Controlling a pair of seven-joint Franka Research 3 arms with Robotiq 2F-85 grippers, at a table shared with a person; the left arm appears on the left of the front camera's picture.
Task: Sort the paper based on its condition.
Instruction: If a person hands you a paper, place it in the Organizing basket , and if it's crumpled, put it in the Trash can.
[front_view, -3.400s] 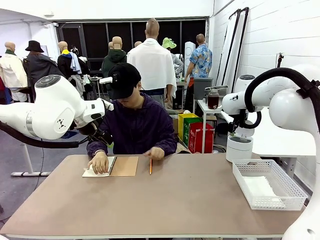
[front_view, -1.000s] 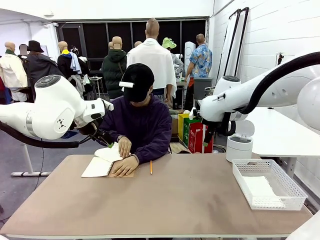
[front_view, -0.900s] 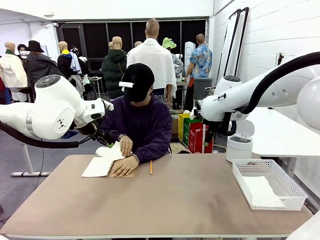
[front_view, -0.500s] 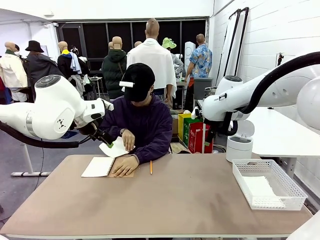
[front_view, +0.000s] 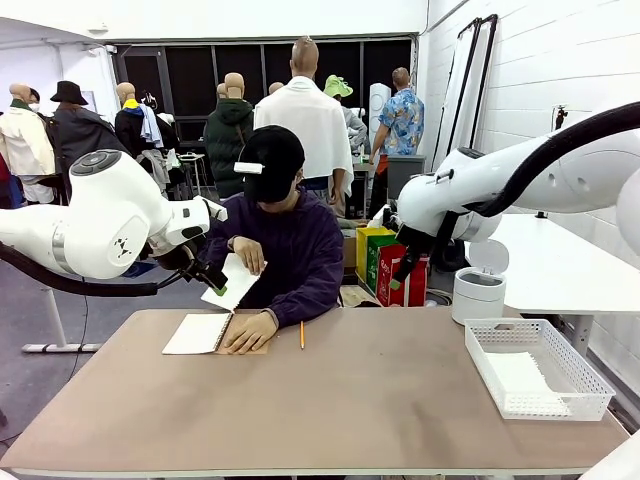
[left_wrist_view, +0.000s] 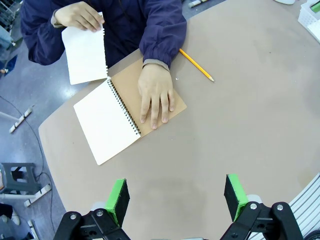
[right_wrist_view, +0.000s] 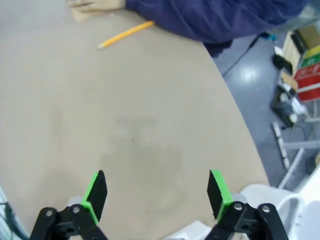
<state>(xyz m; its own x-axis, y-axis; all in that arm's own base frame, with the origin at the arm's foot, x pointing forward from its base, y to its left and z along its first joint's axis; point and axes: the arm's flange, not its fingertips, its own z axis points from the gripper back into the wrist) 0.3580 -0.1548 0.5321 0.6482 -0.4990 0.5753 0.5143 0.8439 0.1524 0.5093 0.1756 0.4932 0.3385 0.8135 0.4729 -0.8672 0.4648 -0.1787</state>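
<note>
The person at the far side holds one loose white sheet of paper (front_view: 232, 282) up in one hand, just above an open spiral notebook (front_view: 200, 333). The other hand presses flat on the notebook's brown cover. In the left wrist view the same sheet of paper (left_wrist_view: 84, 54) shows a torn, perforated edge. My left gripper (left_wrist_view: 176, 200) hangs open high over the table, near the notebook (left_wrist_view: 114, 117). My right gripper (right_wrist_view: 156, 192) is open too, over bare table near the far edge, and shows in the front view (front_view: 398, 270) right of the person.
A yellow pencil (front_view: 301, 334) lies right of the notebook. A white mesh basket (front_view: 590, 400) stands at the table's right end with flat white paper (front_view: 520, 375) inside. The brown tabletop (front_view: 380, 400) between notebook and basket is bare.
The person has lifted the sheet higher, away from the notebook. My right arm has swung left and lower, toward the table's far edge. My left arm has stayed put.
</note>
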